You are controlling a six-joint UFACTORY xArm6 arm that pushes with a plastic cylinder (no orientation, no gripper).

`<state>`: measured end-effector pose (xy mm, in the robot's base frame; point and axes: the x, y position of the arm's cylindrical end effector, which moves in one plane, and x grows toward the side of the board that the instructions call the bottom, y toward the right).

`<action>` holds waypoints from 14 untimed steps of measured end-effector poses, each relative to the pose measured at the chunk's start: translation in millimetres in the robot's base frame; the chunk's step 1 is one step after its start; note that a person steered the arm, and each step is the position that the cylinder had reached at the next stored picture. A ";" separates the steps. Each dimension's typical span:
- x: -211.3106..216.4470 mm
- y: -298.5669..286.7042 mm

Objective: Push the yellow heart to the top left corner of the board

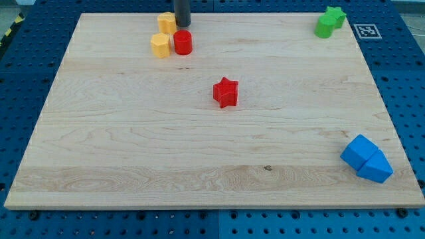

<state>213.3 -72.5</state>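
A yellow block (159, 46) and a red cylinder (182, 42) sit side by side near the worktop's (133, 146) top edge. A red star (226, 92) lies mid-worktop. A green block (329, 21) occupies the top right corner, two touching blue blocks (366, 159) the bottom right.

Pale grained wood board (133, 146), matt plastic-looking red star (226, 92), perforated blue table (408, 79)
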 end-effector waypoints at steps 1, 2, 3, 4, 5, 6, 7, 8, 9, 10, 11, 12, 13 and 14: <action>-15.0 -24.2; -15.1 -37.3; -15.1 -31.2; -15.2 -3.9; -2.6 4.0; 20.0 4.0; 29.3 2.6; 24.0 -24.2; 5.2 -56.2; -15.5 -78.6; -15.5 -84.0; -14.1 -83.8; -7.2 -70.2; -1.4 -49.7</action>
<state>211.9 -122.2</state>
